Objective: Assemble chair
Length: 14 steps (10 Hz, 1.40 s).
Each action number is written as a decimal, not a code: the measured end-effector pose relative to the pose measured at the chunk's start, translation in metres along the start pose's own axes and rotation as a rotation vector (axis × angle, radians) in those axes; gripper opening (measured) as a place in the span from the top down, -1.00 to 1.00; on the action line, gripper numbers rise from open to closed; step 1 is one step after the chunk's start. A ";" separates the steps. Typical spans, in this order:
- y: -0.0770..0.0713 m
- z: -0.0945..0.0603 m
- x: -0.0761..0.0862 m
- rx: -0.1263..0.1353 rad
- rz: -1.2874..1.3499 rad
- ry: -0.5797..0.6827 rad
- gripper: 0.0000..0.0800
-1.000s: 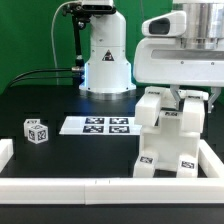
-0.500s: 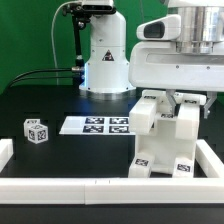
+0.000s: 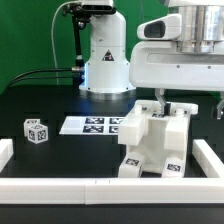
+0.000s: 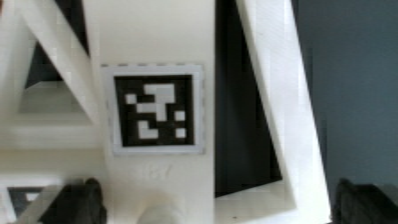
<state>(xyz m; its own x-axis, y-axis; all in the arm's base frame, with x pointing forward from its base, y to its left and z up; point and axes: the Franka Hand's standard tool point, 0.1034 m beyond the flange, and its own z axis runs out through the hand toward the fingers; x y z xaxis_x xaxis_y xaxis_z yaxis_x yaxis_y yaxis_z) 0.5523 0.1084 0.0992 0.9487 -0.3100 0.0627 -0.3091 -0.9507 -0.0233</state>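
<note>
The white chair assembly (image 3: 150,145), several joined white pieces with black marker tags, stands tilted on the black table at the exterior view's right. My gripper (image 3: 167,103) stands still at its top, open. In the wrist view the gripper (image 4: 222,202) straddles a white piece (image 4: 160,60) that carries a black-and-white tag (image 4: 157,110). One dark finger (image 4: 79,202) is at one side; the other finger is wide apart from it at the far side.
A small white cube with a tag (image 3: 36,131) lies at the exterior view's left. The marker board (image 3: 92,125) lies flat behind the chair. A white border wall (image 3: 60,187) runs along the front and sides. The robot base (image 3: 105,60) stands behind.
The chair assembly has shifted toward the exterior view's left and turned, now showing a lower, wider face. The gripper opened wider but barely moved.
</note>
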 end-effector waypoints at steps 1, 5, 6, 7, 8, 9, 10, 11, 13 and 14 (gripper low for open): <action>0.001 0.000 0.000 0.000 0.002 0.000 -0.62; 0.004 -0.019 0.003 0.014 -0.005 -0.015 -0.62; 0.012 -0.036 0.008 0.030 -0.019 -0.020 -0.62; 0.022 -0.049 0.014 0.041 -0.028 -0.017 -0.62; 0.029 -0.056 0.020 0.046 -0.017 -0.007 -0.62; 0.028 -0.054 0.019 0.045 -0.016 -0.007 -0.62; 0.028 -0.053 0.019 0.043 -0.017 -0.009 -0.62; 0.028 -0.053 0.019 0.042 -0.016 -0.009 -0.62; 0.045 -0.051 0.022 0.048 -0.068 -0.027 -0.62; 0.065 -0.051 0.028 0.056 -0.144 -0.037 -0.62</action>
<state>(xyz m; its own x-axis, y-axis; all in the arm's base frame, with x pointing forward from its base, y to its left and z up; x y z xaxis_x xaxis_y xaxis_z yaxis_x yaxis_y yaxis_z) 0.5551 0.0375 0.1503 0.9851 -0.1691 0.0324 -0.1664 -0.9834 -0.0725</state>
